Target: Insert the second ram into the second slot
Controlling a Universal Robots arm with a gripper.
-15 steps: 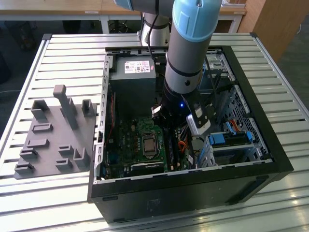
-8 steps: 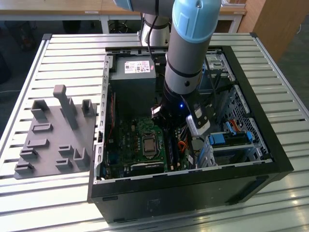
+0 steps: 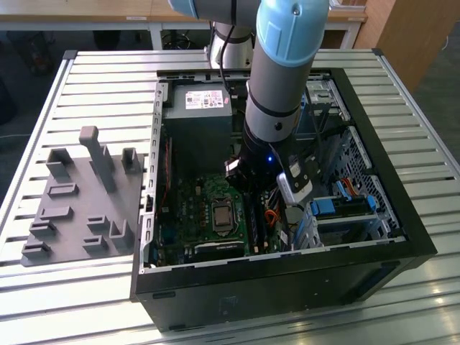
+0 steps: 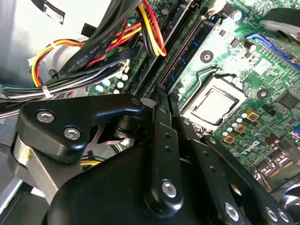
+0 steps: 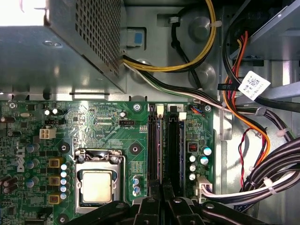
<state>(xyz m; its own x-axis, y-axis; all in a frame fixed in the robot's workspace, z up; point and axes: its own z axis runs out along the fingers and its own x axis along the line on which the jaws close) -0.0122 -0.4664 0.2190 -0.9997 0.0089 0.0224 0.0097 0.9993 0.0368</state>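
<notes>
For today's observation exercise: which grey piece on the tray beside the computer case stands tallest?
The slim grey post rising from the tray; every other piece on it is far shorter and blockier.

Slatted metal table (image 3: 86, 79), wooden furniture behind

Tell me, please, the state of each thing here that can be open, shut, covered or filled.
computer case: open, side panel off.
gripper: fingers together, tips down at the memory slots.
memory slots: filled or not, I cannot tell.
processor socket: chip seated, uncovered, no cooler on it.
</notes>
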